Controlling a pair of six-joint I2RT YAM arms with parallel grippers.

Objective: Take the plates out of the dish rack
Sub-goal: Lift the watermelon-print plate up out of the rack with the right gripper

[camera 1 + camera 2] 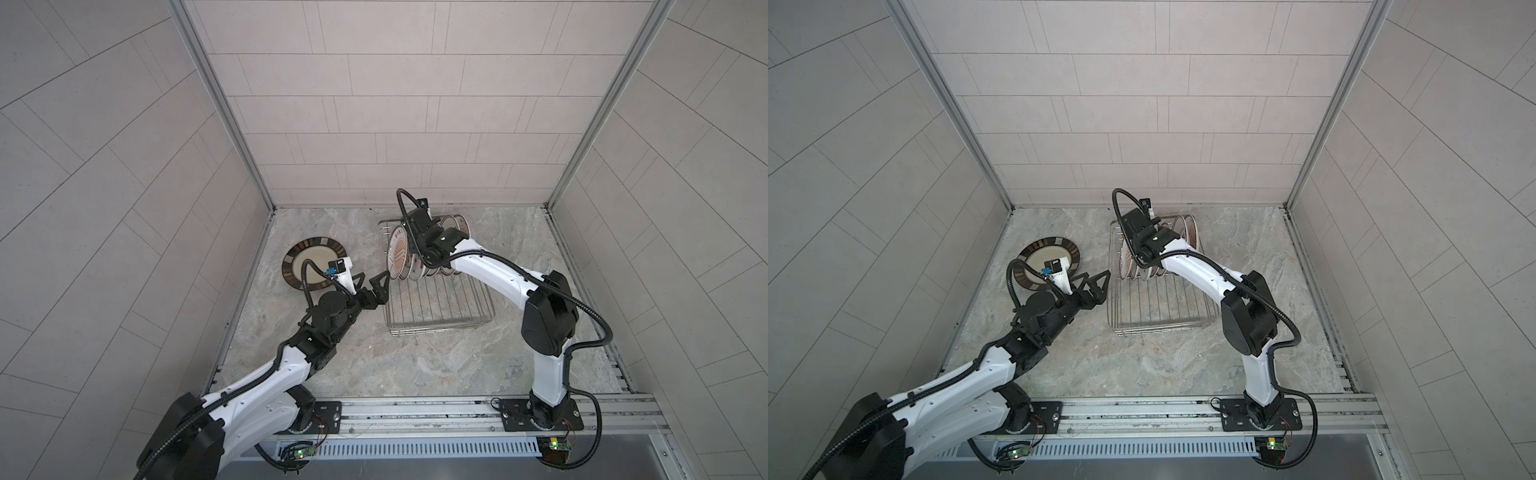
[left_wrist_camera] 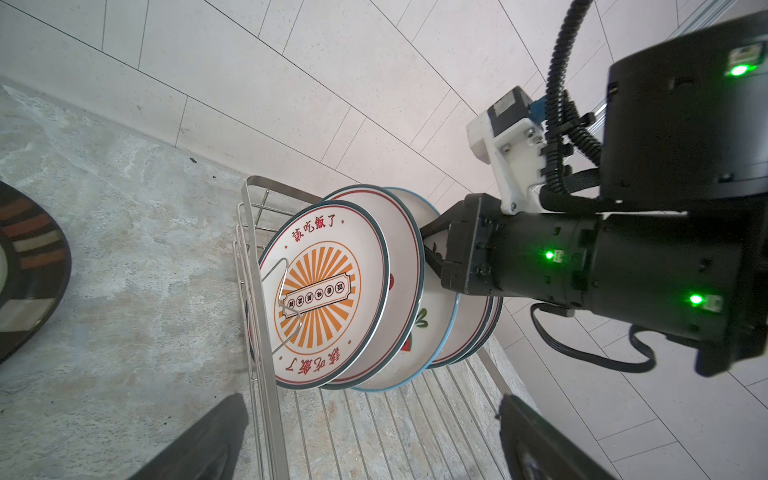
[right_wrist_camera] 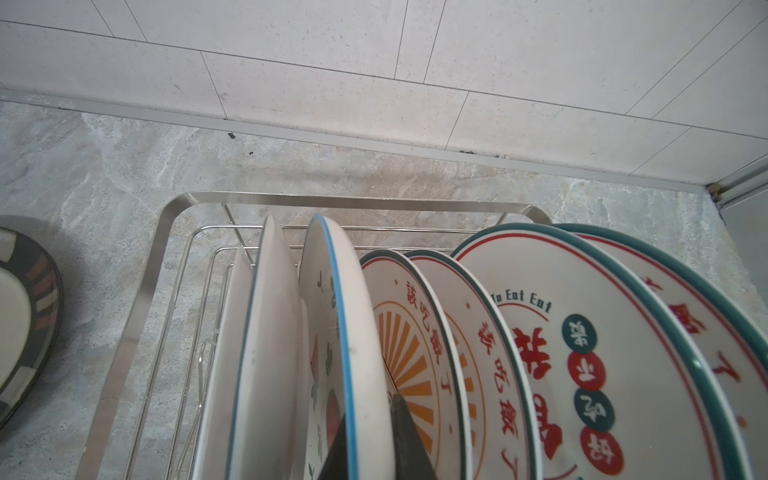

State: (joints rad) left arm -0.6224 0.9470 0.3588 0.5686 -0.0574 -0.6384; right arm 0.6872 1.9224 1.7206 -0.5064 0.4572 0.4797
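Observation:
The dish rack (image 1: 440, 307) (image 1: 1163, 307) stands at the back middle of the table. Several plates (image 1: 400, 259) stand upright in its far half. The front one carries an orange sunburst (image 2: 320, 291). My right gripper (image 3: 370, 440) reaches down from above and is shut on the rim of a blue-rimmed plate (image 3: 322, 291) (image 2: 436, 316), one finger on each face. My left gripper (image 1: 374, 276) (image 1: 1097, 274) (image 2: 374, 436) is open just left of the rack, level with the front plate, and holds nothing. A brown-rimmed plate (image 1: 309, 249) (image 1: 1042, 249) lies flat on the table at the left.
Tiled walls close in the marble table (image 1: 415, 365) at the back and both sides. A metal rail (image 1: 415, 409) with both arm bases runs along the front. The right forearm (image 1: 490, 270) hangs over the rack's right side.

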